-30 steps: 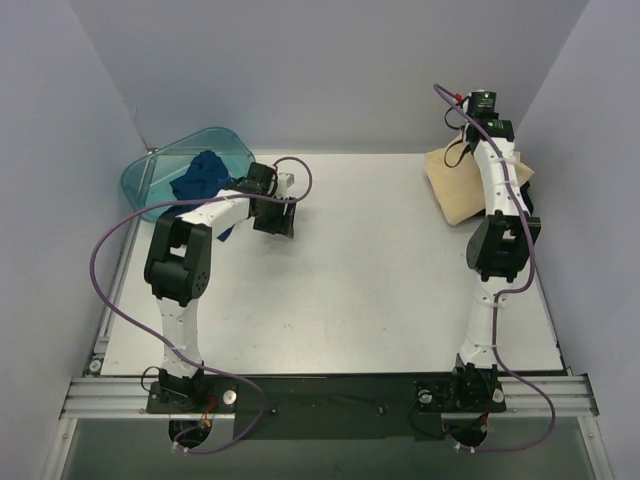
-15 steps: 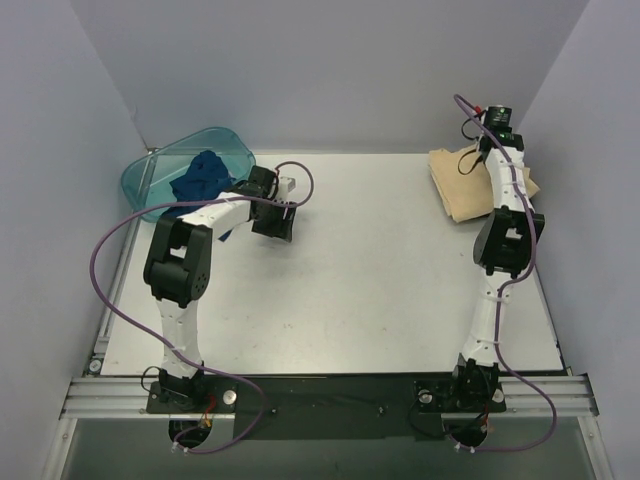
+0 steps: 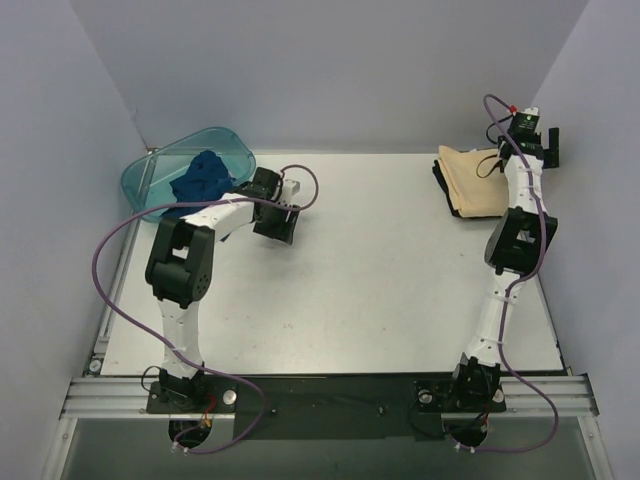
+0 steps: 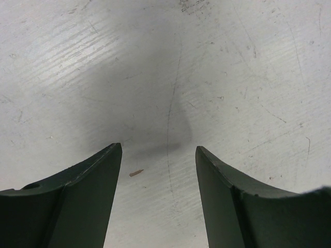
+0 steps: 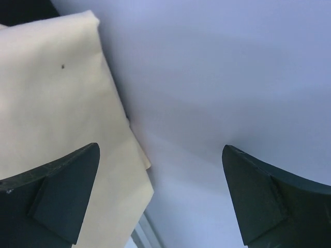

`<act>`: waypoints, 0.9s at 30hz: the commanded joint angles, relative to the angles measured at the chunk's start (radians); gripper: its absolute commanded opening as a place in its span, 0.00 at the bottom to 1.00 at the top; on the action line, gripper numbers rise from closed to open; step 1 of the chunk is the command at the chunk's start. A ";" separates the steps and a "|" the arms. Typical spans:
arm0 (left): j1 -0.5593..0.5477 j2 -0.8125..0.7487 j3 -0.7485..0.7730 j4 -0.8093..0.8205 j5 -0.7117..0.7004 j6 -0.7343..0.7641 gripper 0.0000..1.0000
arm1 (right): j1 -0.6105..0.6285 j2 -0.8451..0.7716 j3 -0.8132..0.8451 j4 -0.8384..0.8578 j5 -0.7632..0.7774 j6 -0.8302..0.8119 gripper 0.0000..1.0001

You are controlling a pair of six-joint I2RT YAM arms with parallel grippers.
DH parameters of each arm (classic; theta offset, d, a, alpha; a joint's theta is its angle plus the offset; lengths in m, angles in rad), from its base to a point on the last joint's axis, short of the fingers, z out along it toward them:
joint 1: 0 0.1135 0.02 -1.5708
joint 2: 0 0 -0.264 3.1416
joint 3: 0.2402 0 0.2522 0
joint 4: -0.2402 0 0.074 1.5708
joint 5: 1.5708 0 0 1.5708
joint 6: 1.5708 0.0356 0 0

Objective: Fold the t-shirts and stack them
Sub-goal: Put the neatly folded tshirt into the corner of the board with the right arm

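The right hand [image 5: 160,150] has swung off the tan shirt [image 3: 472,180] toward the wall. It is wide open and holds nothing. The tan shirt lies folded on the black shirt [image 5: 23,8], far across the worktop [image 3: 380,270] from the basin [image 3: 150,178]. So two shirts look done. The blue shirt [image 3: 203,175] sits in the basin, likely next. The left hand [image 4: 158,147], just beside the basin, is open and empty. Only the top view shows the blue shirt.

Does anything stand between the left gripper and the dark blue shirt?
Only the teal basin's wall; the dark blue shirt lies heaped inside it, open from above. The left gripper hangs open over bare table beside it.
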 commanded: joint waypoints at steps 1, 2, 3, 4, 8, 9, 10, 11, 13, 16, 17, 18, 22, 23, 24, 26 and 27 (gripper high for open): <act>-0.014 -0.023 0.035 -0.009 -0.001 0.017 0.69 | 0.023 -0.061 -0.004 0.063 0.046 -0.013 1.00; -0.016 -0.024 0.033 -0.008 0.002 0.017 0.69 | 0.029 -0.078 -0.007 0.067 0.047 -0.022 1.00; -0.019 -0.026 0.035 -0.009 0.001 0.017 0.69 | 0.043 -0.090 -0.010 0.077 0.046 -0.028 1.00; -0.020 -0.027 0.033 -0.009 0.001 0.017 0.69 | 0.049 -0.115 -0.016 0.080 0.037 -0.028 1.00; -0.028 -0.050 0.027 -0.008 -0.006 0.053 0.69 | 0.099 -0.205 -0.036 -0.001 -0.087 -0.013 1.00; -0.028 -0.064 0.028 -0.011 -0.002 0.057 0.69 | 0.113 -0.227 -0.052 -0.027 -0.122 -0.013 1.00; -0.026 -0.075 0.031 -0.023 -0.001 0.071 0.69 | 0.144 -0.282 -0.096 -0.035 -0.133 -0.013 1.00; -0.026 -0.093 0.036 -0.031 0.008 0.080 0.70 | 0.159 -0.351 -0.165 -0.041 -0.153 -0.005 1.00; -0.020 -0.121 0.067 -0.072 0.047 0.115 0.70 | 0.198 -0.456 -0.270 -0.052 -0.208 0.040 1.00; -0.008 -0.177 0.079 -0.135 0.097 0.169 0.70 | 0.222 -0.606 -0.429 -0.078 -0.401 0.174 1.00; -0.005 -0.219 0.068 -0.149 0.109 0.177 0.70 | 0.224 -0.683 -0.529 -0.077 -0.440 0.241 1.00; 0.003 -0.246 0.059 -0.154 0.111 0.191 0.70 | 0.228 -0.721 -0.588 -0.068 -0.521 0.274 1.00; 0.041 -0.462 -0.051 -0.146 0.136 0.217 0.72 | 0.258 -0.965 -0.918 0.021 -0.656 0.434 1.00; 0.050 -0.502 -0.103 -0.140 0.142 0.220 0.72 | 0.288 -1.048 -1.037 0.046 -0.672 0.453 1.00; 0.072 -0.570 -0.134 -0.140 0.137 0.220 0.72 | 0.297 -1.093 -1.093 0.079 -0.698 0.475 1.00; 0.107 -0.669 -0.221 -0.129 0.128 0.203 0.73 | 0.337 -1.202 -1.295 0.103 -0.718 0.488 1.00; 0.137 -0.700 -0.293 -0.111 0.131 0.195 0.74 | 0.365 -1.274 -1.340 0.110 -0.715 0.492 1.00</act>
